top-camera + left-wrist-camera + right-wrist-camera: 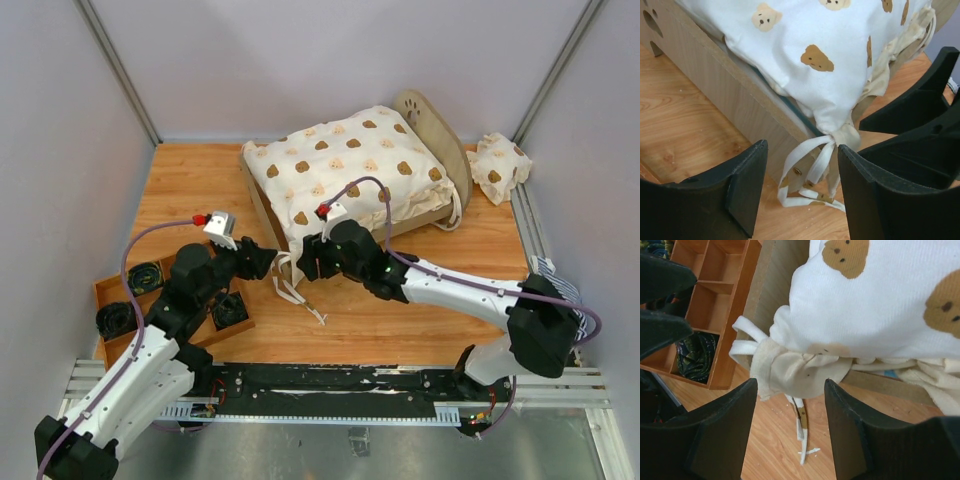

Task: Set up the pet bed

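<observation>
Left hand [266, 262] and right hand [303, 262] both open, empty, at the cover tie [790, 367] on the pet bed [428, 118], far-centre of desk [200, 190]. Looks like securing the cover [350, 165]; next needs a pinch on that tie.

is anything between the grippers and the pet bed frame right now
Yes. The cover's knotted corner hangs between the right gripper and the pet bed frame. Its loose ties dangle at that corner ahead of the left gripper; the side board beside them shows bare.
</observation>
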Action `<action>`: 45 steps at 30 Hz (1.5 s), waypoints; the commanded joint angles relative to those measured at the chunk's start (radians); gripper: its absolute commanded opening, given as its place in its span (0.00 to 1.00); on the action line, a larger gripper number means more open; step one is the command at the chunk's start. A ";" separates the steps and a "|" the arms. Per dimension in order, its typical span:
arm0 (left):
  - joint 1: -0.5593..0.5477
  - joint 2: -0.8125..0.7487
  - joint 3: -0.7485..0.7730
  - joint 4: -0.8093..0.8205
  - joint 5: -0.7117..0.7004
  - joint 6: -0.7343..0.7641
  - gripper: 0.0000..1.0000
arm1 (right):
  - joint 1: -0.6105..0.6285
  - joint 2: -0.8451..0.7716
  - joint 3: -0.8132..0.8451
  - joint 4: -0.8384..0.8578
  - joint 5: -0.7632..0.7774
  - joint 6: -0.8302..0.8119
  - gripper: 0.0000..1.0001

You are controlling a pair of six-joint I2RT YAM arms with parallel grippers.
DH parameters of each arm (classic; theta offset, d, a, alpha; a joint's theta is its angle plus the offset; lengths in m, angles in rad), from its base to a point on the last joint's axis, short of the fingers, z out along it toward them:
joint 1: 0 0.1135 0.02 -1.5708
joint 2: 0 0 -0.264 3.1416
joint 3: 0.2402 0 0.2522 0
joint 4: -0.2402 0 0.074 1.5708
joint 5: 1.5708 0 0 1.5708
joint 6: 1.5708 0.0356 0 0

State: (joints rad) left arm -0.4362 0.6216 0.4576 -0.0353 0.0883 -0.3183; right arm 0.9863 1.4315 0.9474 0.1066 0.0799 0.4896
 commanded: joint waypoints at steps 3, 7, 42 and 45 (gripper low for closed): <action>-0.007 0.002 -0.005 0.044 0.061 0.006 0.62 | 0.015 0.074 0.074 -0.015 0.070 -0.085 0.52; -0.006 -0.007 0.002 0.035 0.065 0.012 0.62 | 0.014 0.073 0.084 -0.015 0.062 -0.145 0.21; -0.195 0.406 0.188 0.132 0.192 0.346 0.47 | -0.236 -0.144 0.011 0.053 -0.200 -0.319 0.00; -0.197 0.423 0.187 0.151 0.164 0.371 0.44 | -0.236 -0.146 0.013 0.053 -0.208 -0.315 0.00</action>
State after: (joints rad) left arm -0.6235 1.0309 0.6064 0.0502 0.3279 -0.0029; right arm 0.7818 1.3094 0.9634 0.1154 -0.1062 0.1608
